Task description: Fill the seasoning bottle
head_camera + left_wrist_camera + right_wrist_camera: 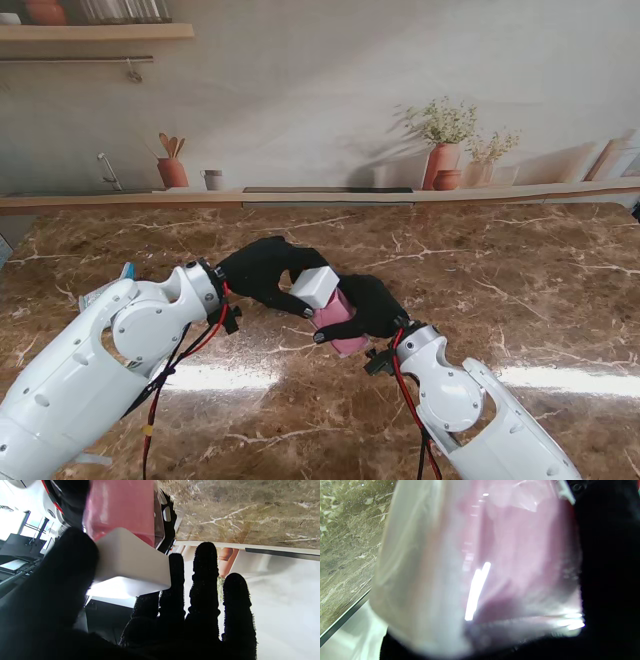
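Left hand (pixel 262 272), at 9 o'clock of the bottle, pinched the white cap (pixel 317 287) between thumb and fingers. Right hand (pixel 368 308), at 3 o'clock, was wrapped around the pink seasoning bottle (pixel 340 325), held mid-desk (pixel 520 290). Judged: cap being removed or refitted; fill level unreadable.

We see the seasoning bottle (pixel 343 322) mid-table (pixel 520 290), its cap (pixel 317 286) on its far-left end. The left hand (pixel 262 272) is left of it, the right hand (pixel 372 306) right, both touching it.
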{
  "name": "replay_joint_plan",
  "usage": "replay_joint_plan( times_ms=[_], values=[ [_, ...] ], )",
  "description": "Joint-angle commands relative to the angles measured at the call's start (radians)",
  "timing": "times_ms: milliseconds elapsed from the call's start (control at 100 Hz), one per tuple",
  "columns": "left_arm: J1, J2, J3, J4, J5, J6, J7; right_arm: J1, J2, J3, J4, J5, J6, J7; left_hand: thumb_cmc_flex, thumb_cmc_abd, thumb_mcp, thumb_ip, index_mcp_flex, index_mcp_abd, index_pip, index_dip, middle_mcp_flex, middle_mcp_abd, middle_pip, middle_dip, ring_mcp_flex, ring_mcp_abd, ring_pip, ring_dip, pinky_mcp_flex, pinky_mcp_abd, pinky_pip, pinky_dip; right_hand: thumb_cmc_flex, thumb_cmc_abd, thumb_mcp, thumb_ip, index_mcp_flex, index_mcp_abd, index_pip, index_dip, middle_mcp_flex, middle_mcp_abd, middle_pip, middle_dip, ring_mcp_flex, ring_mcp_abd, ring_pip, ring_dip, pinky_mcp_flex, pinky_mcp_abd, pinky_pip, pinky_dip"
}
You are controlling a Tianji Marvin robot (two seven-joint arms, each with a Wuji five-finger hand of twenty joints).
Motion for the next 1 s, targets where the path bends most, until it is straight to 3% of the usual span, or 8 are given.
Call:
replay_joint_plan(
  times_ms=[0,120,250,480,610,740,810,990],
  values=[
    [0.009,-0.016,0.013,0.008,0.008,0.012,0.002,0.001,-0.007,0.003,-0.007,-0.001,-0.005,0.004,0.165,0.079,-0.009,-0.002,0.166,-0.115,0.214,-0.053,0.117,-0.014,0.086,0.033,0.075,0.026,0.064,0.018,0.043,0.026,0.081,0.004,0.260,0.325,0.433,0.097,0.126,-0.389,0.145,0.056,0.061,-0.142,0.097,0.040,0.102,-0.099,0.132,0.038,0.015,-0.028,0.038,0.027],
    [0.010,-0.025,0.024,0.015,-0.007,0.035,0.028,0.001,-0.005,0.002,-0.002,-0.030,-0.005,-0.005,0.249,0.124,-0.042,0.019,0.277,-0.099,0.312,-0.118,0.259,0.020,0.128,0.041,0.183,0.036,0.141,0.027,0.120,0.050,0.145,0.001,0.260,0.325,0.432,0.097,0.126,-0.391,0.145,0.056,0.061,-0.144,0.097,0.040,0.102,-0.102,0.131,0.038,0.016,-0.028,0.038,0.027],
    [0.020,-0.035,0.026,0.012,0.007,0.065,0.070,0.001,-0.005,0.000,0.002,-0.056,-0.003,-0.019,0.231,0.148,-0.066,0.018,0.342,-0.059,0.333,-0.141,0.348,0.028,0.127,0.017,0.246,0.040,0.159,0.002,0.175,0.054,0.187,-0.009,0.260,0.326,0.432,0.097,0.126,-0.391,0.144,0.057,0.061,-0.144,0.097,0.040,0.102,-0.102,0.131,0.037,0.016,-0.028,0.038,0.027],
    [0.043,-0.051,0.022,-0.007,-0.010,0.150,0.115,0.004,-0.004,-0.006,0.007,-0.098,0.002,-0.032,0.148,0.167,0.033,0.008,0.431,0.029,0.319,-0.126,0.481,0.039,0.142,-0.059,0.359,0.055,0.226,-0.093,0.286,0.054,0.285,-0.060,0.259,0.326,0.431,0.096,0.125,-0.392,0.143,0.057,0.061,-0.146,0.096,0.039,0.102,-0.102,0.131,0.037,0.016,-0.028,0.038,0.027],
    [0.057,-0.056,0.014,-0.019,-0.005,0.187,0.135,0.006,-0.003,-0.006,0.008,-0.110,0.003,-0.036,0.119,0.182,0.068,0.015,0.455,0.063,0.324,-0.106,0.522,0.035,0.160,-0.078,0.374,0.058,0.291,-0.116,0.330,0.047,0.322,-0.080,0.259,0.325,0.432,0.096,0.124,-0.392,0.143,0.057,0.061,-0.146,0.096,0.039,0.103,-0.104,0.130,0.036,0.016,-0.028,0.038,0.027],
    [0.068,-0.059,0.009,-0.030,-0.017,0.221,0.138,0.008,-0.005,-0.010,0.010,-0.110,0.003,-0.042,0.066,0.239,0.100,0.073,0.501,0.116,0.315,-0.014,0.520,0.057,0.247,-0.105,0.375,0.086,0.397,-0.187,0.381,0.053,0.364,-0.129,0.258,0.325,0.432,0.096,0.125,-0.393,0.143,0.057,0.062,-0.146,0.096,0.039,0.103,-0.104,0.130,0.036,0.016,-0.028,0.038,0.027],
    [0.069,-0.055,0.008,-0.033,-0.019,0.222,0.123,0.010,-0.006,-0.014,0.012,-0.106,0.001,-0.044,0.059,0.274,0.061,0.068,0.515,0.110,0.309,-0.009,0.521,0.058,0.251,-0.114,0.375,0.093,0.404,-0.201,0.389,0.051,0.366,-0.141,0.258,0.325,0.433,0.096,0.125,-0.394,0.143,0.057,0.061,-0.147,0.095,0.039,0.104,-0.105,0.130,0.036,0.016,-0.028,0.038,0.027],
    [0.066,-0.058,0.016,-0.021,-0.013,0.208,0.141,0.013,-0.007,-0.017,0.013,-0.100,0.001,-0.046,0.021,0.202,0.142,0.089,0.519,0.095,0.323,-0.006,0.517,0.066,0.288,-0.119,0.374,0.084,0.456,-0.219,0.424,0.056,0.387,-0.179,0.258,0.324,0.433,0.096,0.125,-0.393,0.143,0.057,0.061,-0.146,0.096,0.039,0.104,-0.104,0.129,0.036,0.016,-0.028,0.038,0.027]
  ],
)
